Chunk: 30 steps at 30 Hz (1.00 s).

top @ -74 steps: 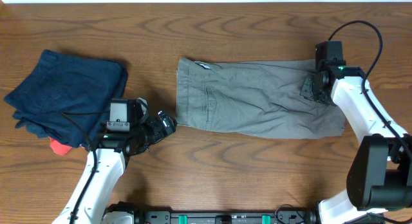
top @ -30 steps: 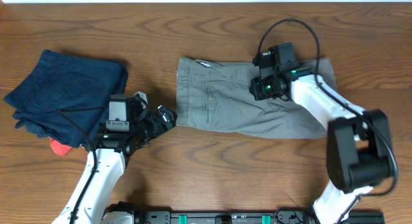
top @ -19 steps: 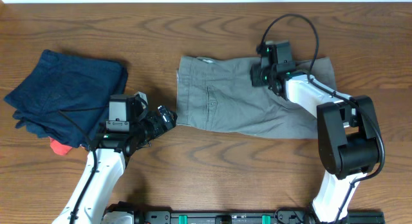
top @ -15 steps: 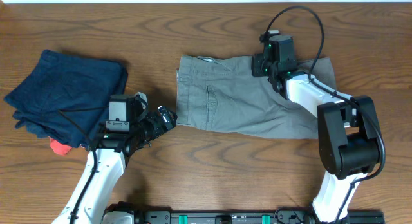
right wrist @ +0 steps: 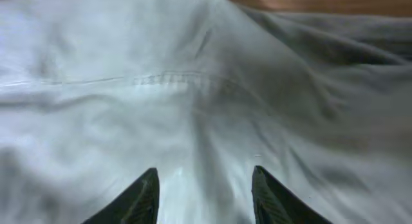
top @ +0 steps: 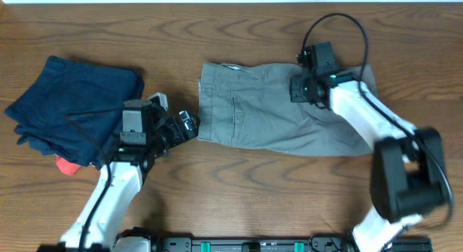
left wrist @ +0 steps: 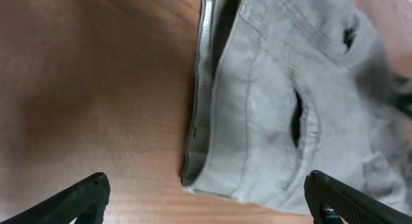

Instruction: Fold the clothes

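Note:
The grey shorts [top: 264,114] lie flat across the middle of the table, waistband to the left, legs to the right. My left gripper [top: 187,126] is open just left of the waistband's near corner; its view shows the waistband edge and a pocket slit [left wrist: 257,114] between the wide-spread fingers [left wrist: 206,198]. My right gripper [top: 304,89] is open above the shorts near their far edge. Its view is filled by grey fabric [right wrist: 193,89] with a seam, close under the parted fingertips [right wrist: 205,185].
A folded navy-blue garment [top: 76,107] lies at the left, with a small red cloth [top: 66,166] poking out under its near edge. Bare wooden table [top: 239,187] runs along the front. A black cable [top: 340,27] loops above the right arm.
My right gripper moved left from the leg end to over the shorts' middle near the far edge, and the right leg's far corner shifted. The left arm edged slightly toward the far side.

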Each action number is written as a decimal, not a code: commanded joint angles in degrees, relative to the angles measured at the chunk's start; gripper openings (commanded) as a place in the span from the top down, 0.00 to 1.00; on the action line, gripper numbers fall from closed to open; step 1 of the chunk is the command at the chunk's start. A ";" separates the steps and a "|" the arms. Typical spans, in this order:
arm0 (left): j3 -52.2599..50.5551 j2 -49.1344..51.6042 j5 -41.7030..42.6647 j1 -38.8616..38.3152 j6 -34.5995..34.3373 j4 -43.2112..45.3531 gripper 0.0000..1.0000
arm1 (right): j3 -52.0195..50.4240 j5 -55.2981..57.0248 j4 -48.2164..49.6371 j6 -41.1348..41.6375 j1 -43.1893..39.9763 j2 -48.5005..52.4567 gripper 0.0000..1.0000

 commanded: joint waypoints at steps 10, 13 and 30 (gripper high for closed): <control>14.14 27.15 13.38 0.15 5.90 11.41 0.02 | 1.05 0.02 -21.03 0.28 0.44 -11.04 0.55; 17.44 33.29 18.58 0.02 5.51 11.39 0.02 | 1.05 0.02 -22.64 0.28 0.44 -11.04 0.55; 18.58 36.81 23.02 -4.09 5.55 0.66 0.94 | 1.01 -3.45 -21.75 -1.49 0.48 -10.97 0.76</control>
